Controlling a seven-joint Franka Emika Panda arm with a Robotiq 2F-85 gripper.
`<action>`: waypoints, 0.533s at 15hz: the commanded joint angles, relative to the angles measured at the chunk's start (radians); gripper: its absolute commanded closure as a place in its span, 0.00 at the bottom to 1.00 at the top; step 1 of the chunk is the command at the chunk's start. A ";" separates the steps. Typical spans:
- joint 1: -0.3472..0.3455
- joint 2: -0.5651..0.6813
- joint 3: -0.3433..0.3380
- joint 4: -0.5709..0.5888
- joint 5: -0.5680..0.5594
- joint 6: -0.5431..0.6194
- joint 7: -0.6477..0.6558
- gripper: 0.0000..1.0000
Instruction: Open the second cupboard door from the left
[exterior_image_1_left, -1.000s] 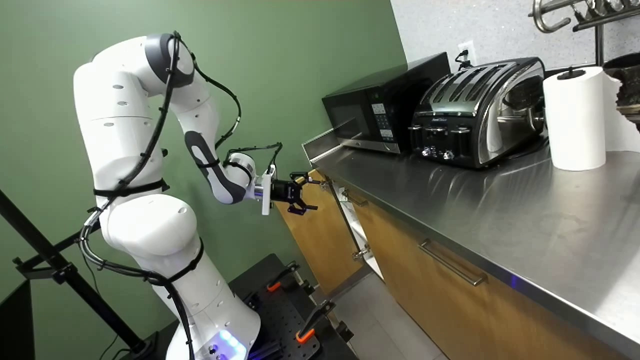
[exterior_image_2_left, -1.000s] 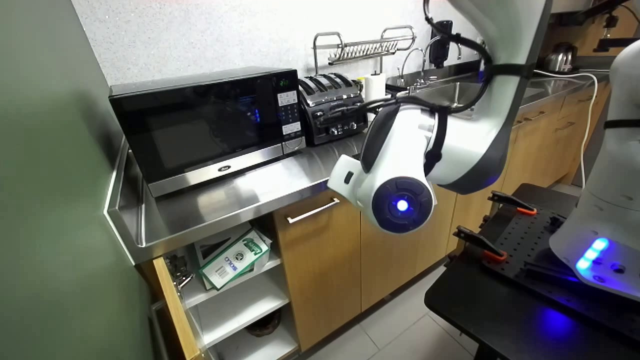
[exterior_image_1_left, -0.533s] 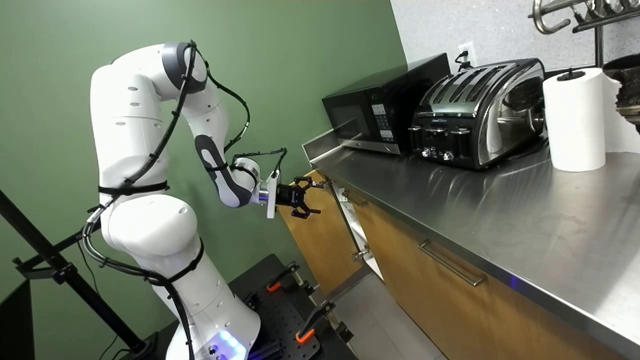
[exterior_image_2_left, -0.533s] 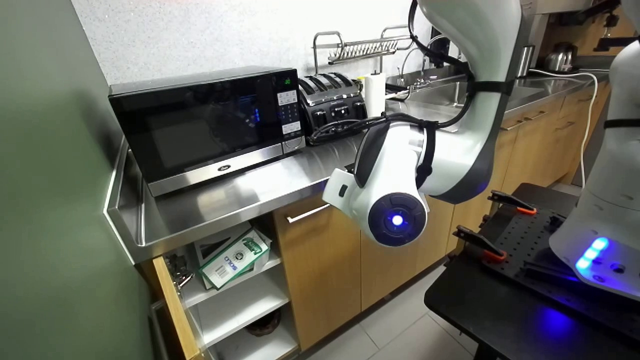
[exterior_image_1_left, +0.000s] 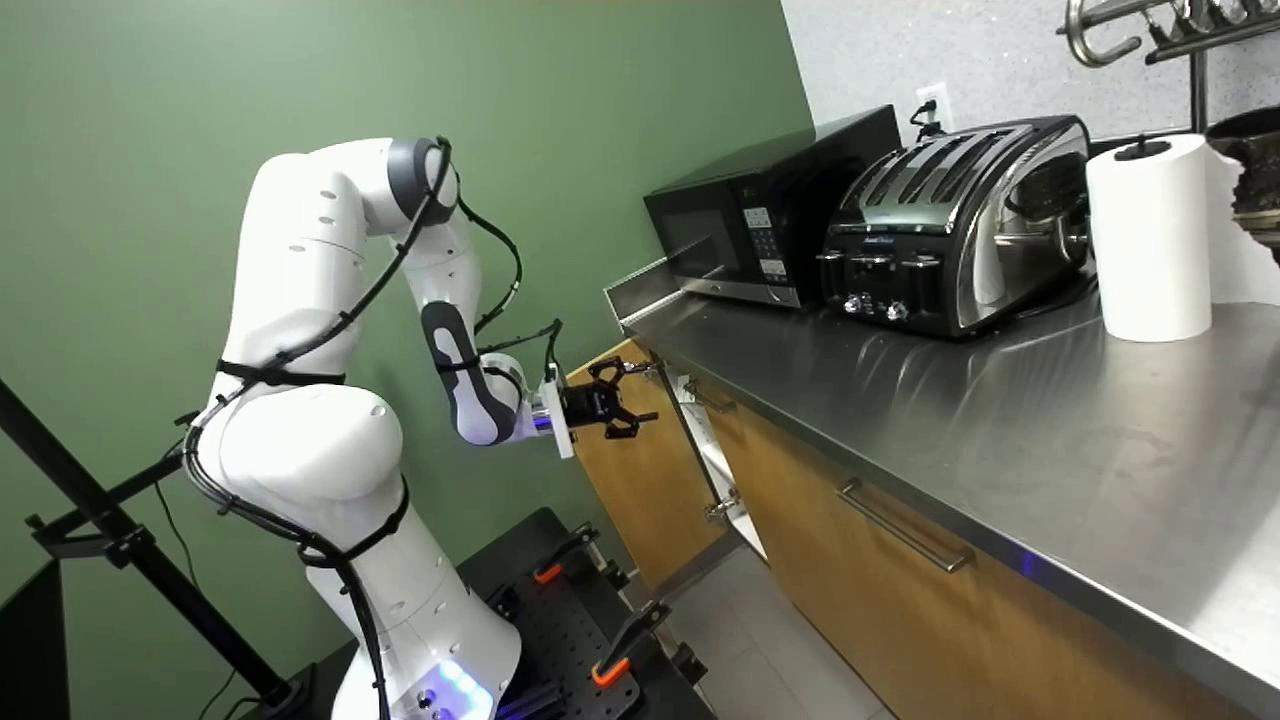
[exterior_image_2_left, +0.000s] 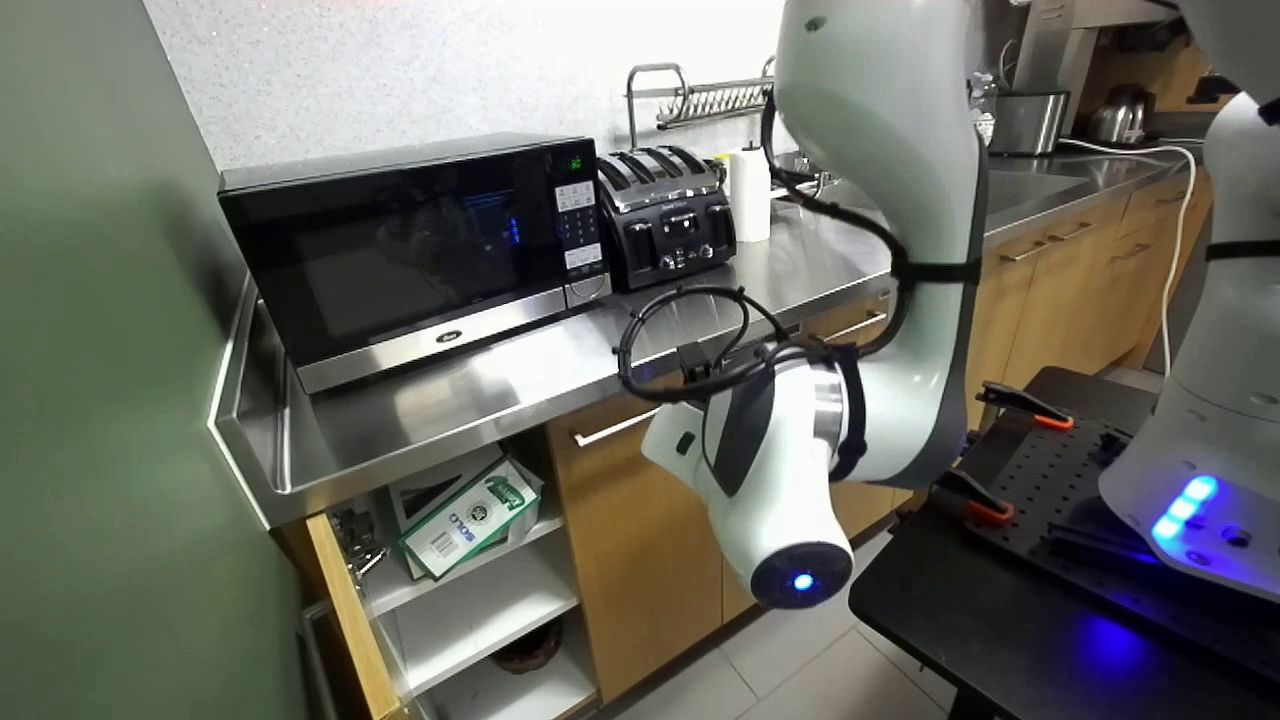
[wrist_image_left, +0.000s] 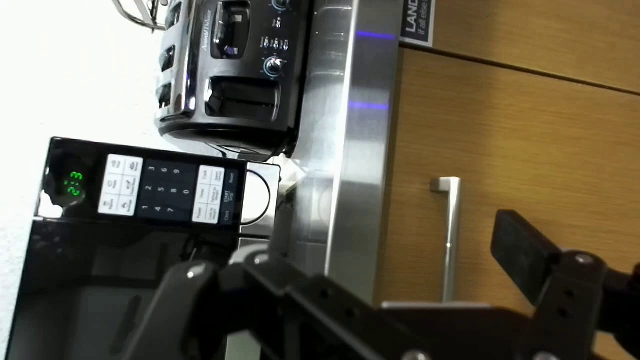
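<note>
Evidently, the step in hand was the approach to the handle. The gripper stood with its fingers spread wide, one above the other, and held nothing. The second cupboard door from the left, closed, hung beneath the front edge of the stainless-steel tabletop, to the right of that tabletop's left front corner; below the corner itself, the leftmost cupboard door stood open. A microwave oven occupied the tabletop near its left edge, with a four-slot toaster just beside it.

The slim silver bar handle ran along the front edge, just below it. In the wrist view the lower finger appeared beyond the bar, on the side away from that edge; blur kept the upper fingertip from being placed exactly. In an exterior view the fingertips looked near the bar but apart from it.

For a sound grasp, a level, square advance was judged best, the fingers straddling the bar, the upper one clearing the front edge and neither butting the panel. The bar's position toward the door's left side suggested right-hand hinges; a curved outward pull would then have suited better than a straight one.
</note>
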 joint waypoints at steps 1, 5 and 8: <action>0.045 0.208 -0.021 0.164 -0.035 -0.123 0.136 0.00; 0.021 0.237 0.005 0.170 -0.037 -0.119 0.128 0.00; 0.024 0.256 0.003 0.197 -0.038 -0.125 0.128 0.00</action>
